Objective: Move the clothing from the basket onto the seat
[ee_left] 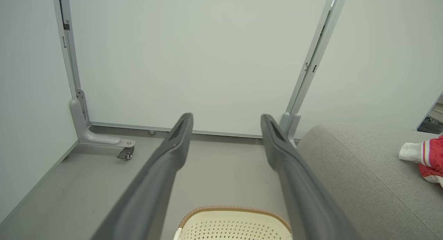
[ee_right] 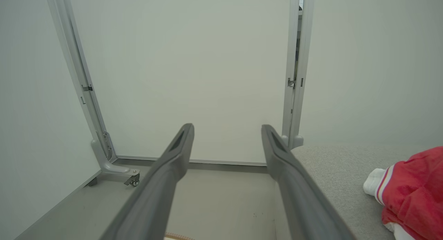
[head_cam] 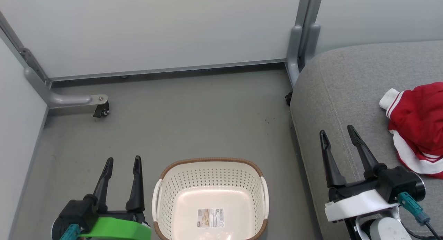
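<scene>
Head view: a small cream-white perforated basket (head_cam: 211, 160) with a brown rim is being shown standing on the grey floor (head_cam: 193, 112) at the bottom centre, with its bare inner bottom and a printed label (head_cam: 210, 217) being exposed. The left gripper (head_cam: 123, 161) is being shown just left of the basket, its two dark fingers being held wide apart with nothing between them. The right gripper (head_cam: 336, 130) is being shown over the near left part of the large light grey seat (head_cam: 346, 94), to the right of the basket, its fingers likewise being held apart and gripping nothing. The clothing (head_cam: 420, 122), bright red with white bands, is being shown lying crumpled on the seat by the right edge, apart from the right gripper. Pale partition panels (head_cam: 155, 28) on grey posts are being shown behind, with a small caster wheel (head_cam: 101, 112) at the left foot. In the left wrist view, the basket's far rim is being shown low between the spread fingers. In the right wrist view, the red clothing is being shown resting on the seat at the lower right.
</scene>
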### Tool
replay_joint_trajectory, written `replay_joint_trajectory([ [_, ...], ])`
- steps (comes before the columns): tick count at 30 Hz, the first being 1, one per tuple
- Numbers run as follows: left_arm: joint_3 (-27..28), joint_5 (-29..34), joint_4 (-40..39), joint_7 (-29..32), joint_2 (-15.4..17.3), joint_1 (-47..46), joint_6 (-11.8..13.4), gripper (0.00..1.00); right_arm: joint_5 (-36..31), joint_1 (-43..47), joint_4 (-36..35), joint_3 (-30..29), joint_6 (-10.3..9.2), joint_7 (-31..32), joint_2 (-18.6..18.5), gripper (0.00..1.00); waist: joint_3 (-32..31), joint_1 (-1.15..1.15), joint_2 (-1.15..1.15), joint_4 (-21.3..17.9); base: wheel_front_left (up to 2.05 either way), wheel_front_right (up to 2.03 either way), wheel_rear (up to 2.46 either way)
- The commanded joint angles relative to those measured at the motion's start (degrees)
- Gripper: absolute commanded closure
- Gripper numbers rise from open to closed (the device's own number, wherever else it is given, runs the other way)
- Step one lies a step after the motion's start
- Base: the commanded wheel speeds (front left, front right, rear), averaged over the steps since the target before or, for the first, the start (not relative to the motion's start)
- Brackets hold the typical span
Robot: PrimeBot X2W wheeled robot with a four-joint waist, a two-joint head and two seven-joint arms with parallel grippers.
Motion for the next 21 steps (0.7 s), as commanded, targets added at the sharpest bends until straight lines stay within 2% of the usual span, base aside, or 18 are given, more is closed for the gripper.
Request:
replay_joint_trajectory([
  [1,0.3,-0.1,0.1,0.0,0.1,0.7,-0.1,0.0,-0.2,0.6,0.1,-0.2,-0.04,-0.1,-0.1,0.0,-0.1,0.0,0.0,-0.1,0.0,0.0,0.0],
  [9,-0.4,-0.2,0.2,0.0,0.1,0.8,-0.1,0.0,0.2,0.6,0.1,-0.6,-0.04,-0.1,0.1,0.0,-0.2,0.0,0.0,-0.7,0.0,0.0,0.0],
  [21,1.4,0.0,0.4,0.0,0.1,1.3,-0.1,0.0,-0.8,0.9,0.2,-0.2,-0.04,-0.1,0.1,0.0,0.1,0.0,0.0,-0.7,0.0,0.0,0.0],
])
